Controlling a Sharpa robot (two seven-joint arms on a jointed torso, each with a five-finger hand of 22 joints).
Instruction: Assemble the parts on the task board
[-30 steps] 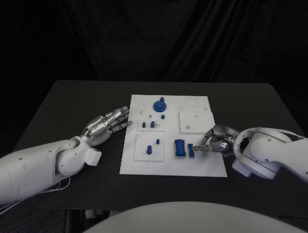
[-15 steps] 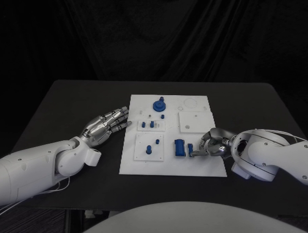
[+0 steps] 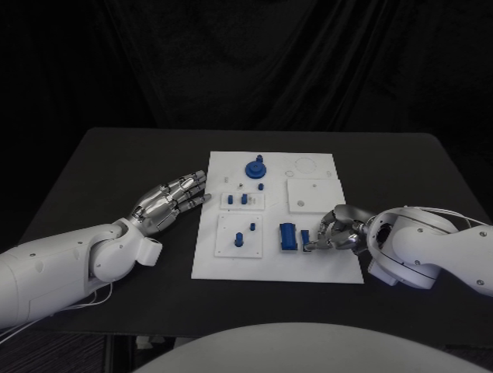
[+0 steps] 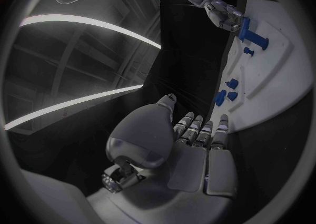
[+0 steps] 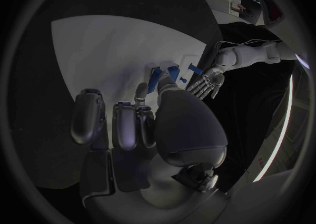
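Task board (image 3: 271,260) mid-table, right hand (image 3: 336,228) on a small blue part (image 3: 306,238)
The white board lies flat on the black table (image 3: 89,167), blue pieces scattered over it. At its right edge the right hand has its fingers at the small blue part, just beside a larger blue block (image 3: 286,236). The left hand (image 3: 170,199) hovers above the table by the board's left edge, fingers stretched out, holding nothing

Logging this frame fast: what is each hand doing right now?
Left hand: open, fingers extended, holding nothing, beside the task board.
Right hand: fingers at a small blue part; grip cannot be told.
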